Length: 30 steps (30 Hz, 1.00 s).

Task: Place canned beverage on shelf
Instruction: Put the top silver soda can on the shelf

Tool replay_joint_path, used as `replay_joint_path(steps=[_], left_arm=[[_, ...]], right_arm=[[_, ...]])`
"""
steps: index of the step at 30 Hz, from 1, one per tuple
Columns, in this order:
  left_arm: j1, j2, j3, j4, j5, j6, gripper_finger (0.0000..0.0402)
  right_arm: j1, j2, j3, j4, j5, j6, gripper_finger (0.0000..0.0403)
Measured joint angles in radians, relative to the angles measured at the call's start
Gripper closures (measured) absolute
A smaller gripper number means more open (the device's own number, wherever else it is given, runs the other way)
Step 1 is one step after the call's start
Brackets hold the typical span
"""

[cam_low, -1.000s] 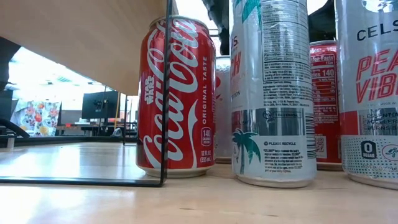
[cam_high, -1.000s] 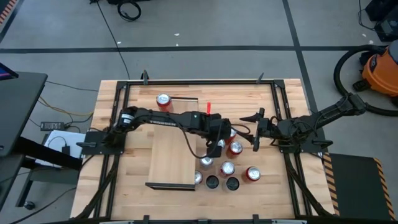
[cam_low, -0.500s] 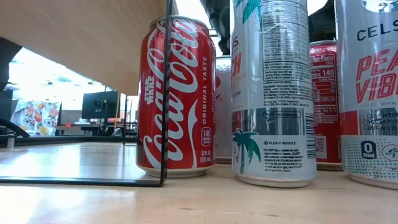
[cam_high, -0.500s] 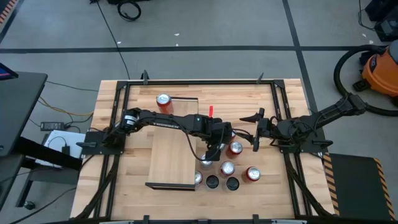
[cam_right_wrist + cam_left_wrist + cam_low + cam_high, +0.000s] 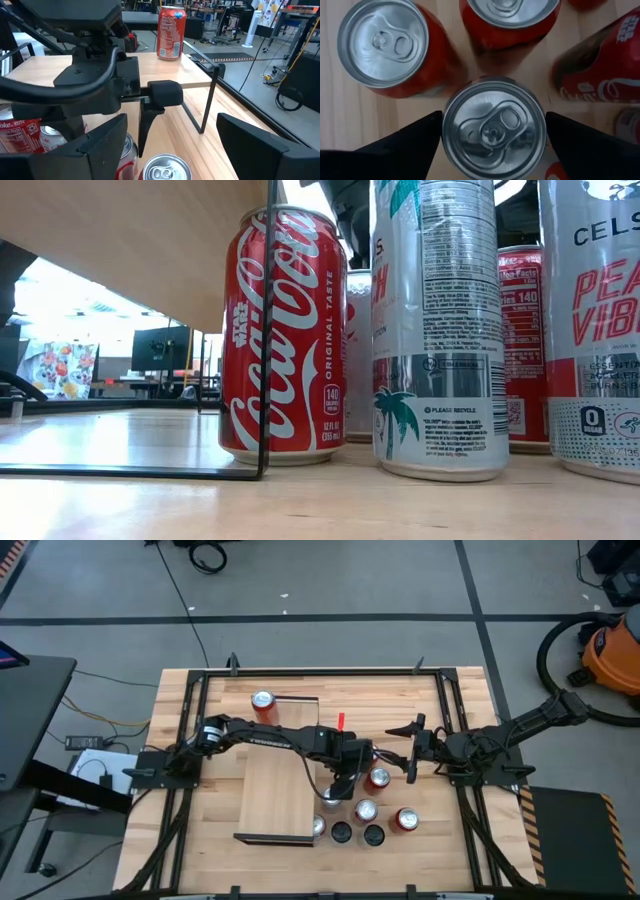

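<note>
The shelf (image 5: 277, 795) lies left of centre in the high view. The left gripper (image 5: 341, 783), jaws apart, straddles a silver-topped can (image 5: 493, 128) at centre without gripping. The right gripper (image 5: 411, 751), right of centre, hangs open over the table (image 5: 440, 850).

A lab: taped concrete floor (image 5: 330, 590), monitors (image 5: 163, 348), orange shop vacuum (image 5: 612, 655)
</note>
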Motion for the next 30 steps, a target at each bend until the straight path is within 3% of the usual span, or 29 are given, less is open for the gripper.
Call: replay_joint_path(steps=[8, 17, 30], left_arm=[[0.001, -0.001, 0.001, 0.0, 0.0, -0.016, 0.01], [0.002, -0.014, 0.023, -0.065, -0.037, -0.032, 0.0108], [0.019, -0.02, 0.298, -0.325, -0.108, -0.083, 0.011]], right_arm=[[0.0, 0.0, 0.0, 0.0, 0.0, 0.0, 0.0085], [0.0, 0.0, 0.0, 0.0, 0.0, 0.0, 0.0085], [0.0, 0.0, 0.0, -0.01, -0.001, 0.007, 0.0085]])
